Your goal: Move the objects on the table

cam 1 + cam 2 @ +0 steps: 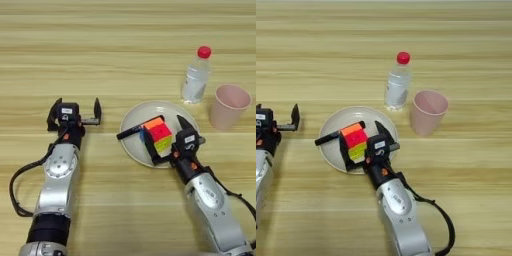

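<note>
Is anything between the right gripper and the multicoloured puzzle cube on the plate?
Nothing visible. The right gripper already has its two black fingers either side of the multicoloured puzzle cube on the round pale plate. The slim black marker pen lies beside the cube, towards the left.

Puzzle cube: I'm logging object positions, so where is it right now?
The puzzle cube sits over the white plate right of centre, between the right gripper's fingers, with the black marker touching its left.
</note>
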You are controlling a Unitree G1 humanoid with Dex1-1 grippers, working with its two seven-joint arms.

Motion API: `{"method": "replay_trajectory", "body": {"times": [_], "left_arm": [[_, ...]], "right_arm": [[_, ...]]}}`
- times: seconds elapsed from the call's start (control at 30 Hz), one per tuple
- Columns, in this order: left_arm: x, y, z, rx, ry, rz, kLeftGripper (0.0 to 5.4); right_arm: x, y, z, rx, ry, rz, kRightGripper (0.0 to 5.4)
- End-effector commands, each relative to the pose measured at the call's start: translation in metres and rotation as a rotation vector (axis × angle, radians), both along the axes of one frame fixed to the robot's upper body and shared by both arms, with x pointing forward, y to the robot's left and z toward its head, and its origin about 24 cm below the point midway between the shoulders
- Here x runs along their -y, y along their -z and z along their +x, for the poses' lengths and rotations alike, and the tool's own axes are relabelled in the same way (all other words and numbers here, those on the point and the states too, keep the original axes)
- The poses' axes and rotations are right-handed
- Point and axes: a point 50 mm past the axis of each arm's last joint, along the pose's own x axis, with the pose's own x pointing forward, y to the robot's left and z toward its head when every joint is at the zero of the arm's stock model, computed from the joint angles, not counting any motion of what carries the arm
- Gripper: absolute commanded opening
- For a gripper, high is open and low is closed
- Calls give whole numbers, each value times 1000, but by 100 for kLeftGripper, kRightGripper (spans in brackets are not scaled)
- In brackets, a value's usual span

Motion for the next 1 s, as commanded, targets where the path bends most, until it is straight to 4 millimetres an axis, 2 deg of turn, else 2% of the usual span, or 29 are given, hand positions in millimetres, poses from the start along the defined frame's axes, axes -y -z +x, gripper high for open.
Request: {"method": "replay_trajectory", "body": {"times": [0.03,0.37,0.5,0.8,0.9,1.0], "left_arm": [[-1,1,1,1,-10,-6,537],[-3,2,0,1,-17,-5,537],[-3,2,0,0,-17,-3,537],[-2,3,1,-2,-14,-6,540],[-1,3,1,-3,-15,-7,540],[-1,4,2,-3,-16,-9,540]], "right_arm": [[-11,5,4,-23,-24,4,540],[-13,16,7,-61,-30,-8,540],[-11,15,8,-50,-15,-4,540],[-8,7,8,-16,1,5,419],[-7,2,6,1,-1,5,364],[-6,0,6,6,-4,7,337]]}}
